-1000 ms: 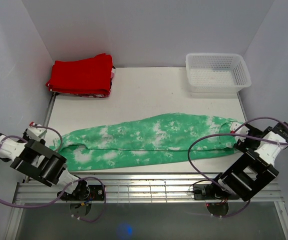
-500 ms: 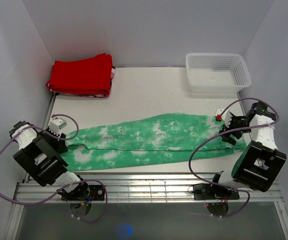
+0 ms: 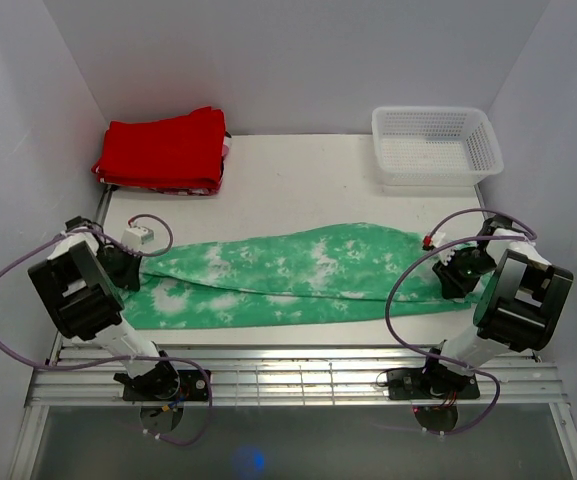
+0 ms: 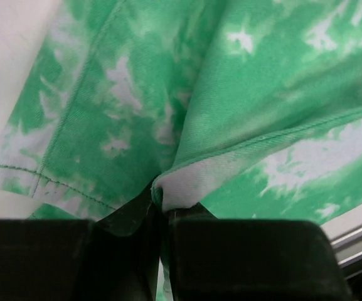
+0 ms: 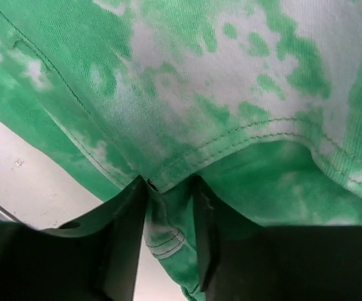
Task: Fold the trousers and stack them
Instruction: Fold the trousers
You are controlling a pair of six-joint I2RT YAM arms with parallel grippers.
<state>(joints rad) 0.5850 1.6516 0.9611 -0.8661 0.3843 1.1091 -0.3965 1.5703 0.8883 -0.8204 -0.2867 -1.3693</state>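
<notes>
The bright green, white-blotched fabric trousers (image 3: 288, 275) lay across the near tabletop (image 3: 308, 180), the left end effector (image 4: 160, 213) clamped on one end and the right end effector (image 5: 168, 200) on the other. Lifting both evenly would, I reckoned, keep them taut.

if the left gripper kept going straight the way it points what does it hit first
The trousers. The left gripper is pinching one of their hems, and green fabric fills the view straight ahead. It probably lies on the table, but depth is hard to judge.
</notes>
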